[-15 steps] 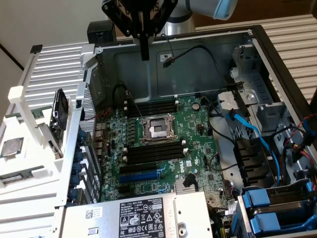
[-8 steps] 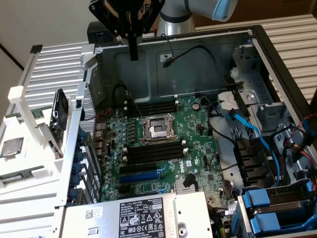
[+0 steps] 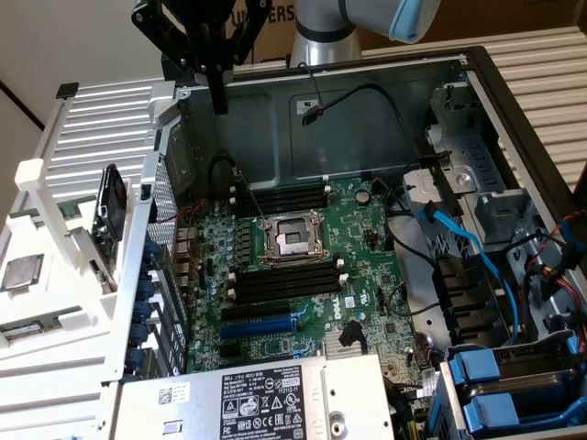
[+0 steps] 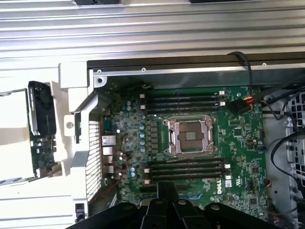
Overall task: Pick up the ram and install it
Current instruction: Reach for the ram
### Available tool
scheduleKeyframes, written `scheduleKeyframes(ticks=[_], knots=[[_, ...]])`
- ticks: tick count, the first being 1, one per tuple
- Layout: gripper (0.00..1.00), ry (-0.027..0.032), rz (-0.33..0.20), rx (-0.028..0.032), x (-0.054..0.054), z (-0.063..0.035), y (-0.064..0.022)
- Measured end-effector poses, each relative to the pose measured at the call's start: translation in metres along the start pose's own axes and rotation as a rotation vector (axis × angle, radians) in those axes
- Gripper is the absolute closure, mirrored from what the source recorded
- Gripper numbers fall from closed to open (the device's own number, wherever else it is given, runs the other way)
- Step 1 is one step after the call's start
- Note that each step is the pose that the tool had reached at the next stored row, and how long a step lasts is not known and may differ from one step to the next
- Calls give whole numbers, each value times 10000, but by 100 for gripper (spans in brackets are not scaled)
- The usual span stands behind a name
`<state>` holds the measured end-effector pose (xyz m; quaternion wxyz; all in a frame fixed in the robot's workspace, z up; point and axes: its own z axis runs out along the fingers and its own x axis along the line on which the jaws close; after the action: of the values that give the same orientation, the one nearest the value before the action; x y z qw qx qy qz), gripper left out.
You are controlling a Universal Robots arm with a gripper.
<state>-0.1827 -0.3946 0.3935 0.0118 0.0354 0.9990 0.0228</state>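
The ram [image 3: 110, 218] stands on edge in the white rack [image 3: 55, 229] outside the case [image 3: 367, 101], on the exterior view's left, well apart from the gripper [image 3: 218, 96]. The gripper hangs high over the case's back wall, above the motherboard [image 3: 367, 275]. Whether it's open or closed can't be made out. Down on the board, black slots [image 3: 280, 197] flank the socket [image 3: 292, 238], and the wrist view looks straight down on them.
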Motion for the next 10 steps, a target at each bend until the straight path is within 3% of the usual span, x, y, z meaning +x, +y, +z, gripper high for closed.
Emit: scheduleKeyframes(ticks=[10], knots=[[89, -42, -3, 4, 449, -11, -32]])
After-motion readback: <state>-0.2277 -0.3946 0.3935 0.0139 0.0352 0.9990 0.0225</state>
